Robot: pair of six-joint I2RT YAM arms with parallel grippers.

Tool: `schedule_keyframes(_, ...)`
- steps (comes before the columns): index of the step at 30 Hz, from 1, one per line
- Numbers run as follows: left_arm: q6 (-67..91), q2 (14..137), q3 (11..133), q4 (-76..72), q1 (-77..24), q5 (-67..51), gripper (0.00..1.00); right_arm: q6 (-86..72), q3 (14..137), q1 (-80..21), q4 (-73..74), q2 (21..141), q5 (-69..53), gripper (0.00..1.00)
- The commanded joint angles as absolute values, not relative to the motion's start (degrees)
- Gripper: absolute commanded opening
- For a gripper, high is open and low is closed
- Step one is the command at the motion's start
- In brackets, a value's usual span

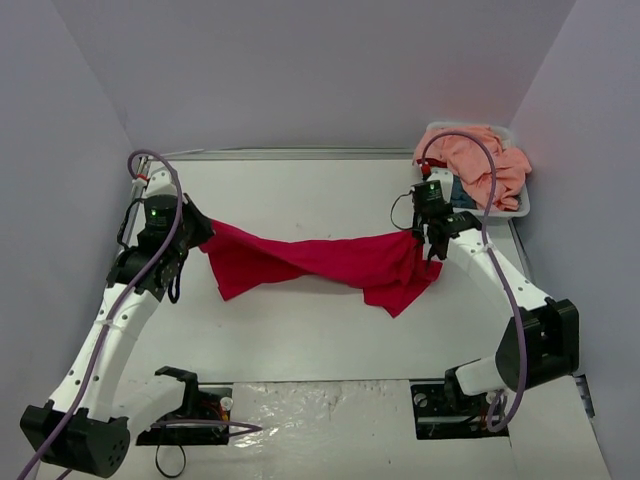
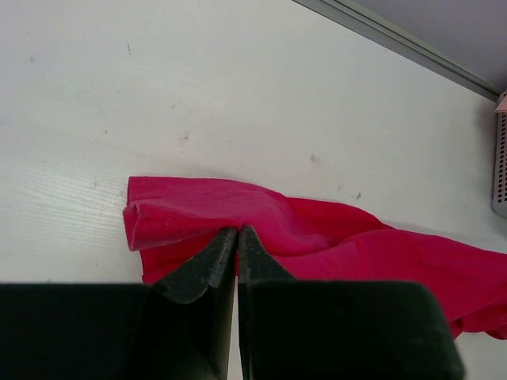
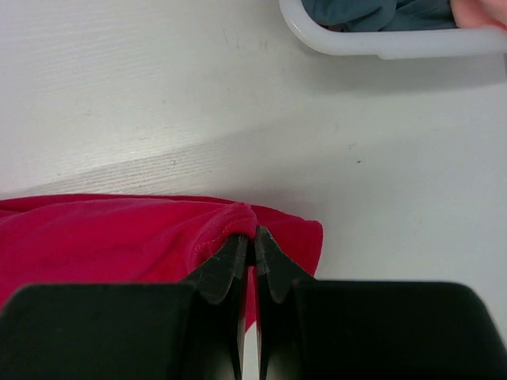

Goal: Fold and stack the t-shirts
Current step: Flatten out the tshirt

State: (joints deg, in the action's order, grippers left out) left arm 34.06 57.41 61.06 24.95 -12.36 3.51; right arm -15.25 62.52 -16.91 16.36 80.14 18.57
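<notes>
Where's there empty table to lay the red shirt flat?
Bare table lies beyond the red shirt, up to the back rail; another wide patch runs between the shirt and the arm bases. The far right corner is crowded: the white basket heaped with peach cloth, the right gripper just beside it.

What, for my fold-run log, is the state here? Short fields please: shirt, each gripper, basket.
red t-shirt: stretched between both grippers, twisted mid-span
left gripper: shut on the shirt's left end
right gripper: shut on the shirt's right end
basket: far right of table, beyond the right gripper
basket contents: peach-pink t-shirt, teal t-shirt, unfolded
folded stack: none visible
</notes>
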Motion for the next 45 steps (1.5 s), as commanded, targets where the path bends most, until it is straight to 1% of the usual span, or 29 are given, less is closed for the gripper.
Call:
schedule_keyframes(1, 33.84, 56.51, 61.61, 22.33, -12.04, 5.36, 0.02, -16.08, 66.87, -16.52, 14.24, 82.52, 21.36, 0.00)
schedule_keyframes(7, 33.92, 57.22, 61.96, 22.06, -12.04, 5.36, 0.02, -15.03, 77.68, -16.52, 13.80, 89.55, 21.80, 0.00)
schedule_keyframes(10, 34.01, 57.48, 61.96, 21.71, -12.04, 5.62, 0.02, -15.12, 82.34, -16.44, 13.01, 95.34, 22.41, 0.00)
schedule_keyframes(16, 33.66, 58.10, 61.88, 21.18, -12.04, 6.33, 0.02, -14.50, 89.63, -16.17, 12.48, 106.06, 19.78, 0.01)
schedule_keyframes(17, 33.49, 58.18, 61.61, 21.18, -11.95, 6.33, 0.02, -14.33, 90.43, -16.17, 12.57, 107.21, 19.60, 0.09)
schedule_keyframes(19, 33.40, 58.53, 61.35, 20.83, -11.95, 6.59, 0.02, -13.80, 92.63, -16.17, 12.48, 110.73, 18.81, 0.45)
schedule_keyframes(20, 33.40, 58.62, 61.17, 20.66, -11.95, 6.50, 0.02, -13.54, 93.16, -16.26, 12.48, 111.61, 18.20, 0.59)
schedule_keyframes(22, 33.31, 59.06, 60.91, 20.30, -11.95, 6.50, 0.02, -13.27, 93.69, -16.26, 12.48, 112.67, 18.11, 0.65)
schedule_keyframes(23, 33.31, 59.32, 60.91, 20.30, -11.95, 6.50, 0.02, -13.18, 93.26, -16.35, 11.96, 112.41, 17.84, 0.66)
schedule_keyframes(26, 33.40, 59.59, 60.38, 19.78, -11.95, 6.50, 0.02, -12.83, 91.50, -16.35, 11.43, 110.40, 17.23, 0.68)
schedule_keyframes(29, 33.84, 59.68, 59.85, 19.07, -11.95, 6.15, 0.02, -12.83, 89.39, -16.35, 11.43, 106.97, 16.61, 0.64)
schedule_keyframes(30, 33.84, 59.59, 59.77, 18.90, -11.95, 5.89, 0.02, -12.92, 87.30, -16.43, 11.43, 105.83, 16.18, 0.62)
schedule_keyframes(31, 33.92, 59.59, 59.50, 18.90, -11.95, 5.80, 0.02, -13.35, 86.06, -16.44, 11.43, 103.47, 15.91, 0.57)
schedule_keyframes(35, 34.10, 59.06, 58.98, 18.72, -12.13, 5.54, 0.02, -14.85, 78.94, -16.87, 11.34, 96.78, 15.73, 0.52)
schedule_keyframes(36, 34.10, 58.98, 58.89, 18.81, -12.13, 5.54, 0.02, -15.29, 75.88, -17.14, 11.42, 95.38, 15.82, 0.48)
schedule_keyframes(42, 34.01, 57.83, 58.18, 19.16, -12.30, 5.54, 0.02, -18.37, 64.80, -18.28, 11.43, 84.57, 18.01, 0.45)
schedule_keyframes(45, 34.10, 57.39, 57.92, 19.42, -12.39, 5.27, 0.02, -18.89, 61.53, -18.54, 11.51, 82.19, 17.93, 0.45)
